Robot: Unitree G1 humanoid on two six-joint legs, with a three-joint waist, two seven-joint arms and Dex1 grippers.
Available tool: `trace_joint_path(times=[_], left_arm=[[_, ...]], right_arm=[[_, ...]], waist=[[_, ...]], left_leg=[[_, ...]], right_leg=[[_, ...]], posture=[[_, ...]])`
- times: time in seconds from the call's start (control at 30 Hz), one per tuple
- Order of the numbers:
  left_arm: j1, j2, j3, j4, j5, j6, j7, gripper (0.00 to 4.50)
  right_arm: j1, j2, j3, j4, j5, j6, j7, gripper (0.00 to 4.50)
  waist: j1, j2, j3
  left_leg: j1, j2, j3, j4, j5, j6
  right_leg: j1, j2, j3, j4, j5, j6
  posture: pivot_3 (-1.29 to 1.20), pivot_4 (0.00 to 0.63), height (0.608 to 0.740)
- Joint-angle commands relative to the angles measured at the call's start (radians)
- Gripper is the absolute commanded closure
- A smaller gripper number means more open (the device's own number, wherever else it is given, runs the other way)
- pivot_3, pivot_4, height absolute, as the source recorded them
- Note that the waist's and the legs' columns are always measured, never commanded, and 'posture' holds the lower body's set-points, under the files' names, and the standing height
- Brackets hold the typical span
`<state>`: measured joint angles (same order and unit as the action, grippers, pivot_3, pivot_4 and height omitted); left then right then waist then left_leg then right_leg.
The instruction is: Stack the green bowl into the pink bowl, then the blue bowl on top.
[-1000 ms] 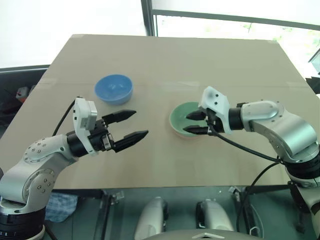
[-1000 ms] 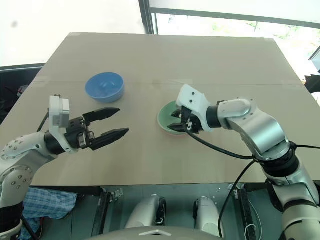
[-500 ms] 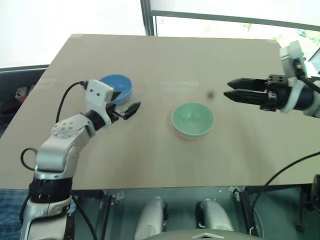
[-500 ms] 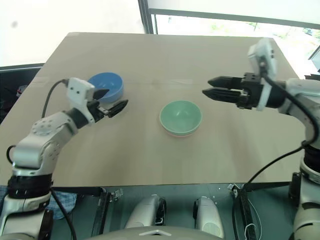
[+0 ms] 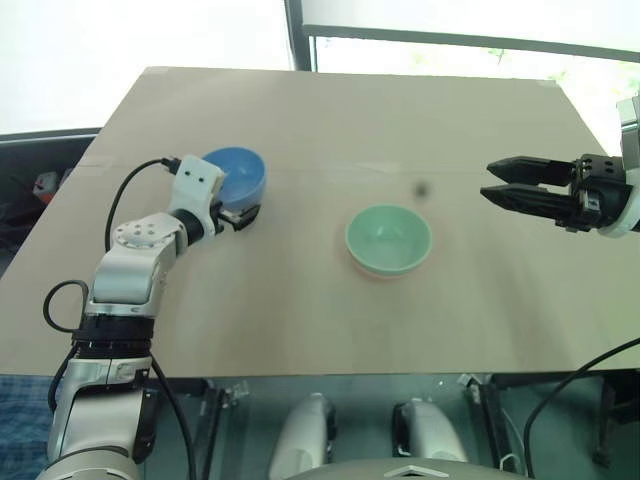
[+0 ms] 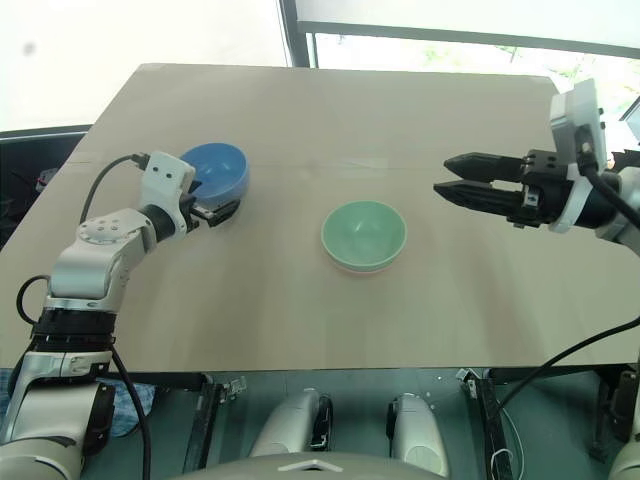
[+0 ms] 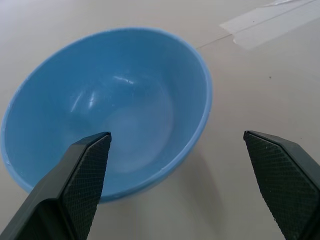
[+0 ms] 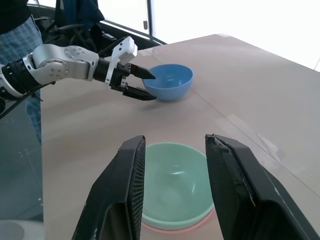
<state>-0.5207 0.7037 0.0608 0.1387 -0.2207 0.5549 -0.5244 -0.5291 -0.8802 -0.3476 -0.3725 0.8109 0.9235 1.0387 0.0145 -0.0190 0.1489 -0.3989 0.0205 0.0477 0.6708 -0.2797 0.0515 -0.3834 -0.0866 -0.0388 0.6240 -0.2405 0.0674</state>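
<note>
The green bowl (image 5: 388, 238) sits nested in the pink bowl (image 8: 175, 226), of which just a thin rim peeks out beneath it, at the middle of the table (image 5: 300, 110). The blue bowl (image 5: 232, 175) stands alone to the left. My left gripper (image 5: 240, 214) is open at the blue bowl's near side; in the left wrist view one finger (image 7: 85, 170) lies over the rim and the other stands outside on the table side. My right gripper (image 5: 490, 180) hovers open and empty, off to the right of the green bowl and above the table.
A taped seam (image 5: 480, 172) runs across the tabletop behind the bowls. The table's front edge lies well in front of the stacked bowls. A person in checked clothing (image 8: 20, 30) stands beyond the table's left side. A window frame (image 5: 298, 35) rises behind the far edge.
My right gripper left the green bowl and drew back to the right and upward. My left gripper reached forward to the blue bowl and now straddles its near rim.
</note>
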Motion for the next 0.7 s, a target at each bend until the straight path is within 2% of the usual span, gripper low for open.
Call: trace_joint_path(times=[0.03,0.07,0.1,0.17,0.27,0.3,0.4,0.5,0.53,0.7], left_arm=[[-0.031,0.021,-0.023,0.018,0.038,-0.045,-0.039,0.00],[-0.032,0.023,-0.037,0.026,0.045,-0.059,-0.065,0.00],[-0.033,0.021,-0.044,0.031,0.043,-0.068,-0.089,0.25],[-0.042,0.016,-0.047,0.041,0.038,-0.071,-0.123,1.08],[-0.060,0.024,-0.068,0.070,0.070,-0.083,-0.142,1.67],[-0.066,0.028,-0.077,0.082,0.082,-0.093,-0.149,2.22],[-0.085,0.029,-0.083,0.117,0.101,-0.112,-0.170,2.99],[-0.105,0.035,-0.099,0.158,0.130,-0.146,-0.194,4.23],[-0.110,0.035,-0.099,0.168,0.134,-0.152,-0.201,4.41],[-0.139,0.041,-0.114,0.208,0.151,-0.191,-0.244,4.41]], right_arm=[[0.007,-0.030,0.002,-0.019,-0.009,-0.047,-0.004,2.52],[0.007,-0.031,0.005,-0.017,-0.009,-0.052,-0.006,2.52],[0.006,-0.031,0.007,-0.013,-0.008,-0.054,-0.008,2.50],[0.006,-0.034,0.013,-0.009,-0.009,-0.061,-0.012,2.48],[0.009,-0.038,0.018,-0.007,-0.011,-0.067,-0.011,2.48],[0.011,-0.040,0.018,-0.007,-0.010,-0.070,-0.011,2.48],[0.012,-0.042,0.017,-0.007,-0.002,-0.073,-0.015,2.48],[0.012,-0.043,0.015,-0.005,0.002,-0.078,-0.019,2.48],[0.013,-0.044,0.016,-0.005,0.002,-0.079,-0.020,2.48],[0.011,-0.043,0.019,-0.003,0.004,-0.082,-0.026,2.48]], waist=[[0.000,0.000,0.000],[0.000,0.000,0.000],[0.000,0.000,0.000],[0.000,0.000,0.000],[0.001,0.000,0.000],[0.000,0.000,0.000],[0.000,0.000,0.000],[0.000,0.000,0.000],[0.002,0.000,0.000],[0.001,0.000,0.000]], left_leg=[[0.000,0.000,0.000,0.000,0.000,0.000],[0.000,0.000,0.000,0.000,0.000,0.000],[0.000,0.000,0.000,0.000,0.000,0.000],[0.000,0.000,0.000,0.000,0.000,0.000],[0.000,0.000,0.000,0.000,0.000,0.000],[0.000,0.000,0.000,0.000,0.000,0.000],[0.000,0.000,0.000,0.001,0.000,0.000],[0.000,0.000,0.000,0.001,0.000,0.000],[0.000,0.000,0.000,0.001,0.000,0.000],[0.000,0.000,0.000,0.001,0.000,0.000]], right_leg=[[0.000,0.000,0.000,0.000,0.000,0.000],[0.000,0.000,0.000,0.000,0.000,0.000],[0.000,0.000,0.000,0.000,0.000,0.000],[0.000,0.000,0.000,0.000,0.000,0.000],[0.000,0.000,0.000,0.000,0.000,0.000],[0.000,0.000,-0.001,0.000,0.000,0.000],[0.000,0.000,0.000,0.000,0.000,0.000],[0.000,0.000,0.000,0.000,0.000,0.000],[0.000,0.000,0.000,0.000,0.000,0.000],[0.000,0.000,0.000,0.001,0.000,0.000]], posture=[[0.00,0.150,0.740],[0.00,0.150,0.740],[0.00,0.150,0.740],[0.00,0.150,0.740],[0.00,0.150,0.740],[0.00,0.150,0.740],[0.00,0.150,0.740],[0.00,0.150,0.740],[0.00,0.150,0.740],[0.00,0.150,0.740]])
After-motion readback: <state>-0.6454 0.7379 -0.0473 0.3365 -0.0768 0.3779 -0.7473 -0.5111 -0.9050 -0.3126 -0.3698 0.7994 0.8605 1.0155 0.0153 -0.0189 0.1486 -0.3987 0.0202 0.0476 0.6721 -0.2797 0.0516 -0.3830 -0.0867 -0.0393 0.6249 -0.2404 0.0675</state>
